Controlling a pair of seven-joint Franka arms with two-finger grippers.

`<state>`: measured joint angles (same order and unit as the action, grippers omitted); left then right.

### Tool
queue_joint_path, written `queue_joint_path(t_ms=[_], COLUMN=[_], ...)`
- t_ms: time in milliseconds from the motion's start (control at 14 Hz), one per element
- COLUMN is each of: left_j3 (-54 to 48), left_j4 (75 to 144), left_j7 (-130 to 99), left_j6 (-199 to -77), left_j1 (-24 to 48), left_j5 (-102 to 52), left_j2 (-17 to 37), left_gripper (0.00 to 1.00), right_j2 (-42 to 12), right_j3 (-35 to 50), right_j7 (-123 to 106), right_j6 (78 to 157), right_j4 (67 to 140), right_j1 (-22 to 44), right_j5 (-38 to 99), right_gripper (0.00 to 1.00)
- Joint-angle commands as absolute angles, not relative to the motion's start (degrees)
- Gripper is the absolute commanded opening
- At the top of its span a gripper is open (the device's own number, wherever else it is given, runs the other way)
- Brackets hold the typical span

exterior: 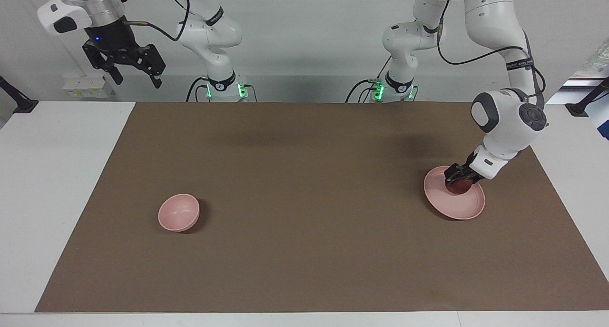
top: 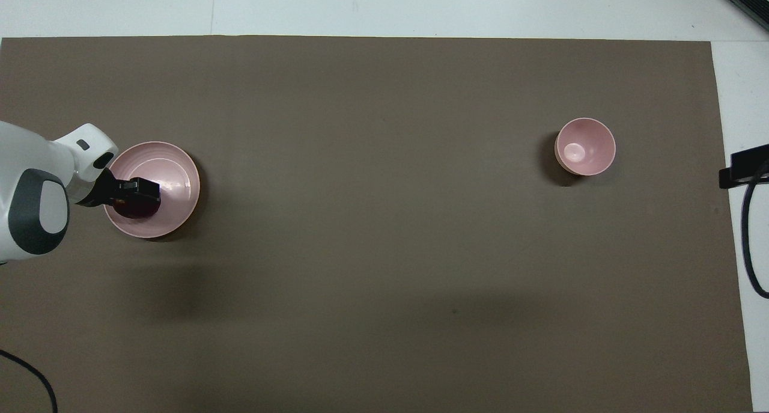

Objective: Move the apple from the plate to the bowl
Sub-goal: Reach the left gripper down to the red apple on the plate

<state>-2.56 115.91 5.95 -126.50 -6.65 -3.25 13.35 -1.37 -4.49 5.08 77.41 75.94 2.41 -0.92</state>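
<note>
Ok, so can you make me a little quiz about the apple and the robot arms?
1. True or false: the apple is already in the bowl.
2. Pick one: the plate lies toward A) the left arm's end of the table, B) the right arm's end.
3. In your own words: which gripper is down at the apple?

Key
1. False. It is on the plate.
2. A.
3. The left gripper. The right gripper waits, open, high over its own end of the table.
</note>
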Motion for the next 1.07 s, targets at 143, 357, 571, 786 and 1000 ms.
queue_joint_path(t_ms=[143,357,571,786,1000], left_j3=[-2.6,-2.6,-2.8,-2.9,-3.1], left_j4=[116.8,113.7,109.9,105.2,100.5], left_j7=[5.6,3.9,3.2,-6.5,-10.6], left_j6=[-127.5,-127.4,-125.2,-121.1,-116.8], left_j1=[-6.8,-6.2,-5.5,-2.8,-1.1], left_j5=[-4.0,-3.9,-3.9,-4.0,-6.7], left_j2=[12.4,13.5,13.9,14.0,15.4], left_gripper=[0.0,0.0,0.0,0.0,0.0], right_j2=[-0.7,-0.6,-0.6,-0.6,-0.6], right_j3=[-4.0,-4.0,-3.9,-3.9,-3.9], right_j7=[7.3,7.1,7.1,7.1,7.1], right_j6=[81.2,80.8,80.8,80.8,80.8], right_j4=[76.7,76.7,76.7,76.7,76.7], right_j1=[1.6,1.6,1.7,1.7,1.7], right_j5=[-0.4,-0.4,-0.4,-0.4,-0.4], right_gripper=[1.0,1.0,1.0,1.0,1.0])
